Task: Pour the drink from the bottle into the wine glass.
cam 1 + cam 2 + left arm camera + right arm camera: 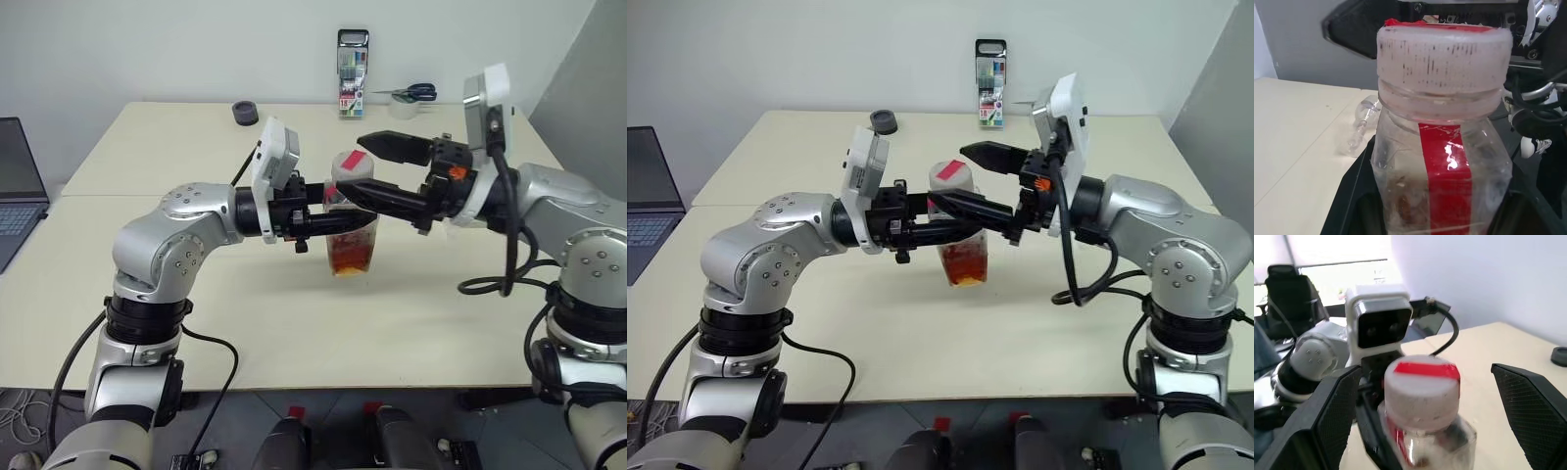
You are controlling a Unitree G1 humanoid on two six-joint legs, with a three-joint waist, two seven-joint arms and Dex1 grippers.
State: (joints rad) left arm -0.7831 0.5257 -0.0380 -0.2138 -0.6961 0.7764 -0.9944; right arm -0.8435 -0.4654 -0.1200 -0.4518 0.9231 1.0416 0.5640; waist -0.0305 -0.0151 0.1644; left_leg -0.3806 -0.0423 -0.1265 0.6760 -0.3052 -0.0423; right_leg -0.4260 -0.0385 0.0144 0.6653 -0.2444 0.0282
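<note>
In the left eye view's centre, the left end effector [328, 223] gripped the small clear plastic bottle [353, 230] of amber drink [351, 257] above the beige counter [176, 147]. In the right wrist view, the right end effector [1425, 396] gaped around the red-taped whitish cap [1421, 387]; it should close squarely before twisting.

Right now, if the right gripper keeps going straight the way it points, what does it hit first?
Probably the bottle's cap: the right gripper is open, one finger on each side of it. Behind the cap is the left gripper, shut on the bottle.
</note>
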